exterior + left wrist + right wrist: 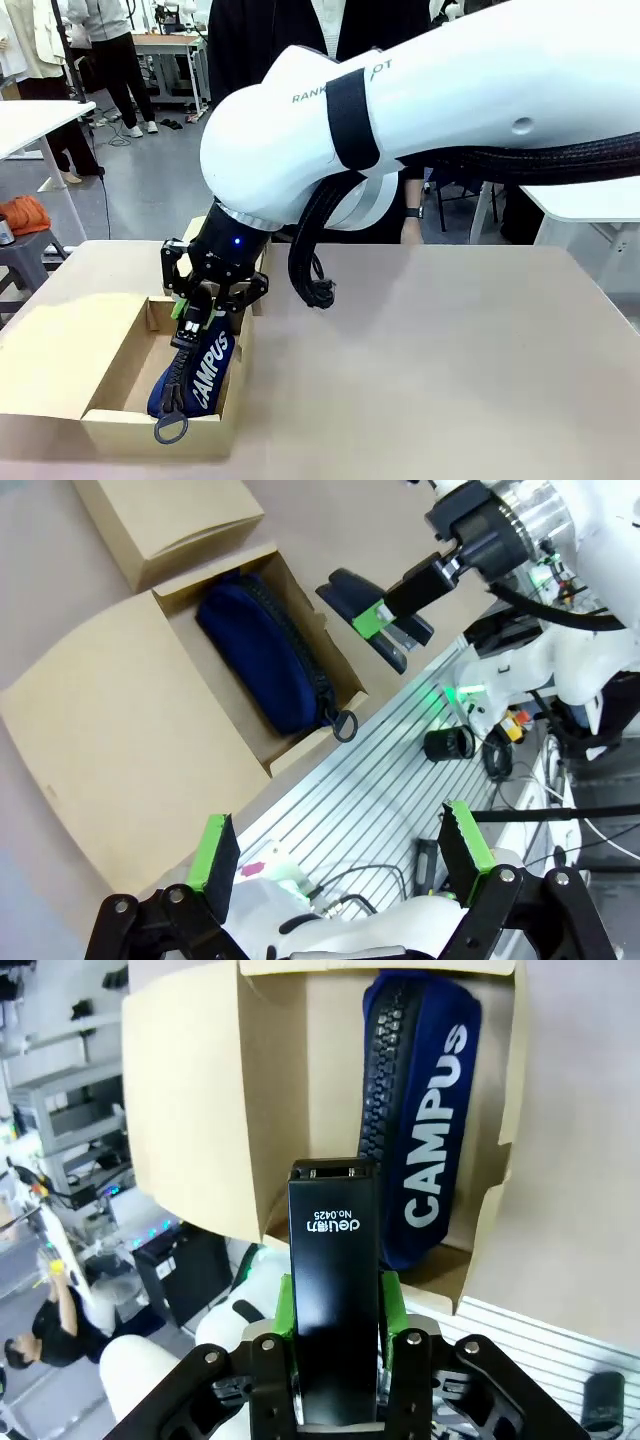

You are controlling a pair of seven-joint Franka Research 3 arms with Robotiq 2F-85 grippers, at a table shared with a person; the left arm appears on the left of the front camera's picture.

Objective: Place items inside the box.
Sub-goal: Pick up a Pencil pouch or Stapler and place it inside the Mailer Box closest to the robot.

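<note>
Right gripper (338,1310) grips a black stapler (335,1250) printed "deli NO.0425".

Robotics lab, white worktable (28,118), far bench (165,42) carrying machines, slotted aluminium base plate (400,770)

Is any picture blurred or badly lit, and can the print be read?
Front view: even light, the box flap brightly lit, the white arm close and large. Right wrist view: sharp, print on the black stapler and navy pouch readable. Left wrist view: sharp, a green glow on the slatted rail.
</note>
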